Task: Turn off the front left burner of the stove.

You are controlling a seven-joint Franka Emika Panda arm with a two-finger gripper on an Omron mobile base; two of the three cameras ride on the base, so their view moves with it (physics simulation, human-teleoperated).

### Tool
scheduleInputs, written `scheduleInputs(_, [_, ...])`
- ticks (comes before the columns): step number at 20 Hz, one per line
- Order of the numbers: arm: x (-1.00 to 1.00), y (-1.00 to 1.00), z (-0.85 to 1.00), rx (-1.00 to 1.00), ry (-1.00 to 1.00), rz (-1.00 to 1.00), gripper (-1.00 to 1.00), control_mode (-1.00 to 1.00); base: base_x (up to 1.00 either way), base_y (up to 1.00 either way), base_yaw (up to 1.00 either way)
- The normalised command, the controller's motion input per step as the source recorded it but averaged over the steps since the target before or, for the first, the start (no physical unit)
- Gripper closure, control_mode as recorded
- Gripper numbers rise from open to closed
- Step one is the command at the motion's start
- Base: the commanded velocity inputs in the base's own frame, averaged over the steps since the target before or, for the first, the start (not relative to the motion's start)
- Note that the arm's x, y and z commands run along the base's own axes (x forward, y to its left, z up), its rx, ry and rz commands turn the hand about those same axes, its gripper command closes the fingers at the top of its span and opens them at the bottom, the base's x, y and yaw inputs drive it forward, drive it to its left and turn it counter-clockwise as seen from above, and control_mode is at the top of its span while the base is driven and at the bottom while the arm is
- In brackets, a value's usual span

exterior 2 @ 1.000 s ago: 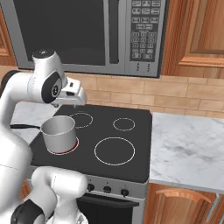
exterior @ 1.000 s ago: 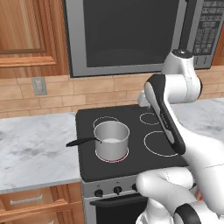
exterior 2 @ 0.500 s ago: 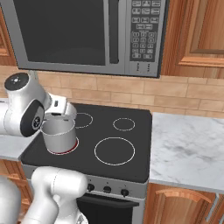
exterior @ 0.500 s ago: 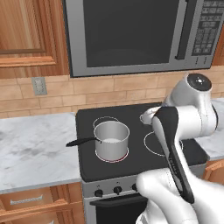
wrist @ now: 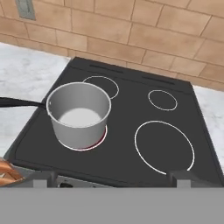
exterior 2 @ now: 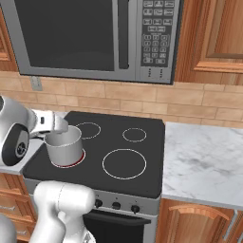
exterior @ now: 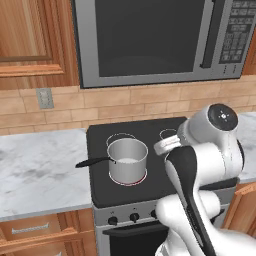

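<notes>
Hand view showed my pincer [wrist: 111, 177] spread wide above the stove [wrist: 131, 78] front; the front left burner [wrist: 101, 136] glowed under the pot [wrist: 78, 114]. I judged I should descend squarely onto its knob.

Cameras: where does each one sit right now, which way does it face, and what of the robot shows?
Left base view: behind the arm's left, looking forward and down at the stove; white arm lower right.
Right base view: behind its right, same stove, pot on the front left burner; arm lower left.
Hand view: above the stove's front, looking down; open claw tips at bottom.
All three share the pot on the red-glowing burner.
</notes>
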Motion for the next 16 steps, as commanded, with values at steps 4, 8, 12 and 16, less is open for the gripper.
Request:
scheduleInputs(4, [-0.11,0.31,-0.01,-0.11,0.0,0.18,-1.0,-1.0,0.0,0.0,0.0])
scheduleInputs(8, [-0.18,0.39,-0.09,-0.15,-0.02,0.15,-1.0,-1.0,0.0,0.0,0.0])
scheduleInputs(12, [-0.27,0.37,-0.16,-0.16,-0.02,0.14,-1.0,-1.0,0.0,0.0,0.0])
scheduleInputs(16, [-0.37,0.24,-0.19,-0.14,0.0,0.14,-1.0,-1.0,0.0,0.0,0.0])
